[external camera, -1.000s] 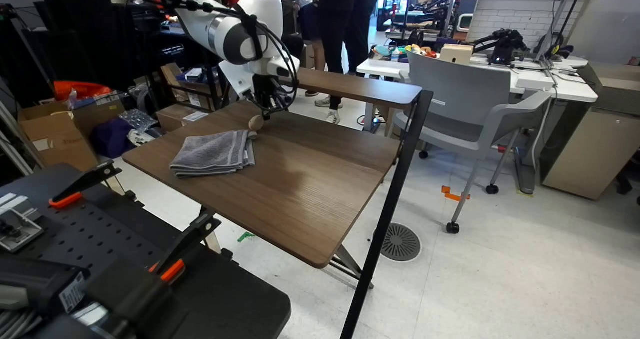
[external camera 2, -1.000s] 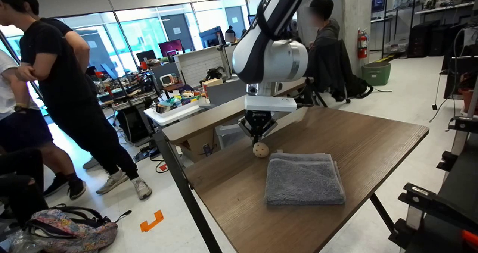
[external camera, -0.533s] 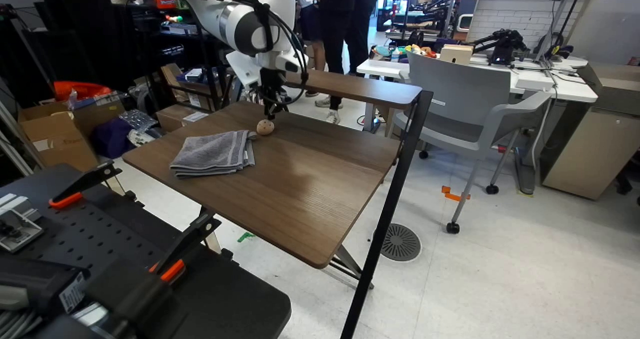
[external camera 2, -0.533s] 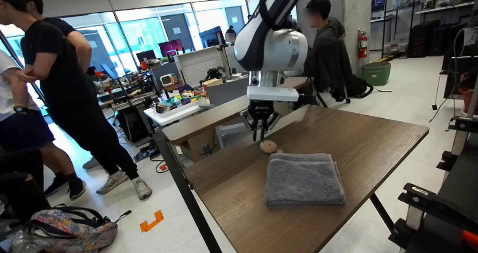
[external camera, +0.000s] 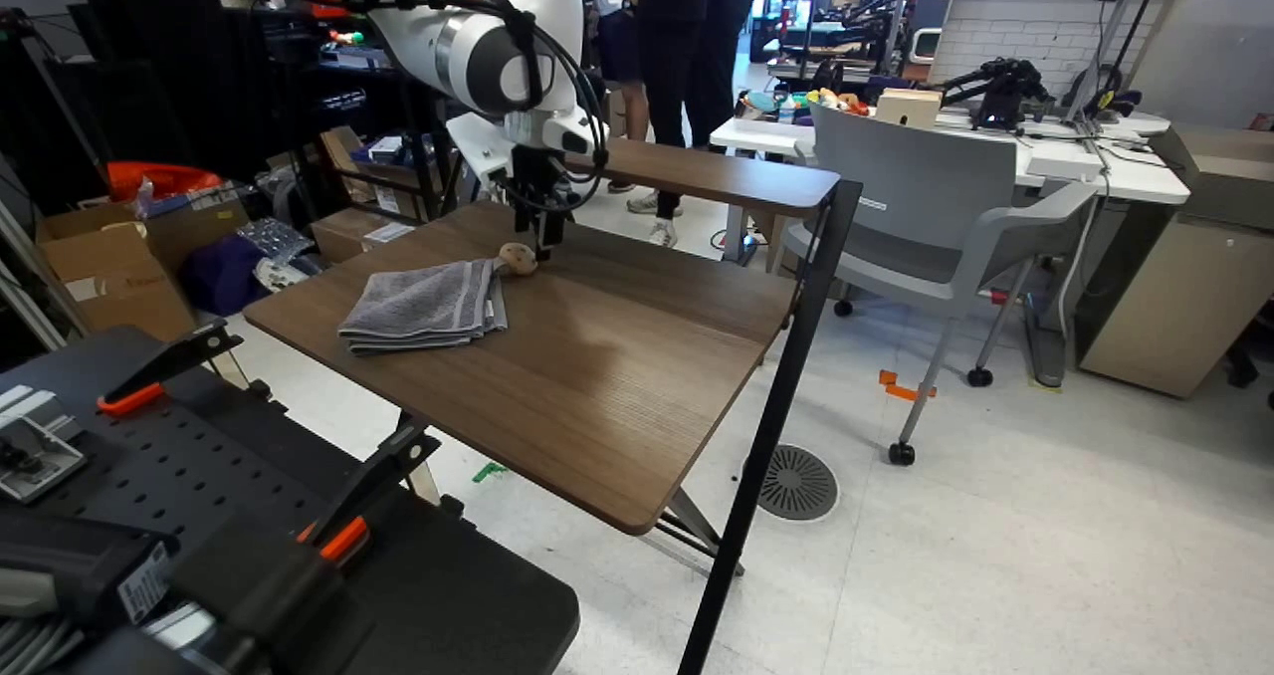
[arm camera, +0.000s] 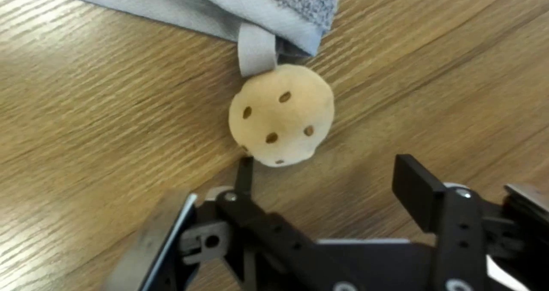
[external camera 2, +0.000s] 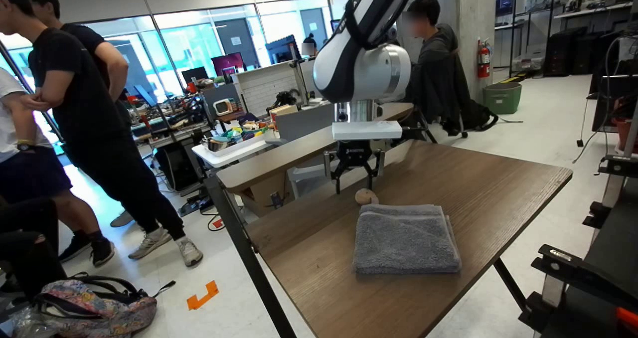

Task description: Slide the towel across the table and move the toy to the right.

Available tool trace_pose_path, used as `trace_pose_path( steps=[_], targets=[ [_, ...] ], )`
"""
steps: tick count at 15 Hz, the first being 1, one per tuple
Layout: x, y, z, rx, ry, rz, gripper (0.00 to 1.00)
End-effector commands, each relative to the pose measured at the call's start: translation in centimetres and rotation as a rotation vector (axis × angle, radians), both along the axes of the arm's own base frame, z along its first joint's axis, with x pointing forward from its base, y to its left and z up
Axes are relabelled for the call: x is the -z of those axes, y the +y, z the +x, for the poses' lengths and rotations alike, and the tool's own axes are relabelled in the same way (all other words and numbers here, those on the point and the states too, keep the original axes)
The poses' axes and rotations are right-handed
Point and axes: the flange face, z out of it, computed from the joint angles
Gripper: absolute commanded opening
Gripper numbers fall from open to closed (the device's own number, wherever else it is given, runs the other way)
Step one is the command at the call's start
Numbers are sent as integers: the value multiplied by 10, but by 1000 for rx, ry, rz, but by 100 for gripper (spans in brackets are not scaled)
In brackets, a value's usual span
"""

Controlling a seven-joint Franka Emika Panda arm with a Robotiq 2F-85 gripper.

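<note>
Evidently, the gripper (external camera 2: pixel 354 188) has just altered: its jaws, near together half a second ago, now stand spread with nothing gripped. The ball (arm camera: pixel 282 116), too, has shifted slightly along the table (external camera 2: pixel 488 183) and lies at the corner of the towel (external camera 2: pixel 404 241), apparently touching its loop (arm camera: pixel 256 50); whether one finger (arm camera: pixel 245 177) meets the ball I cannot tell. The towel lies folded, just where it lay a second ago; no slide is noted. In my judgement, the wide jaws suit straddling the ball, yet they want re-centring first, as the wrist view puts it ahead of the fingertips and nearer one of them. Neither half of the task looks complete; a further nudge would likely press the ball into the towel. As to markings from where I stand, part of "EMIKA" is legible on the arm (external camera 2: pixel 369 74); the gripper's white lettering (external camera 2: pixel 356 151) and the label (external camera: pixel 145 583) on a black device (external camera: pixel 90 546) are too small to certify.
</note>
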Motion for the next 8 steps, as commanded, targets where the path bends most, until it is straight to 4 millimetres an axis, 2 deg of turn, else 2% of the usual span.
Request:
trace_pose_path(
  steps=[1,8],
  targets=[
    [-3,9,-2,1,38,-33,100],
    [0,23,-11,-21,73,-32,100]
  ],
)
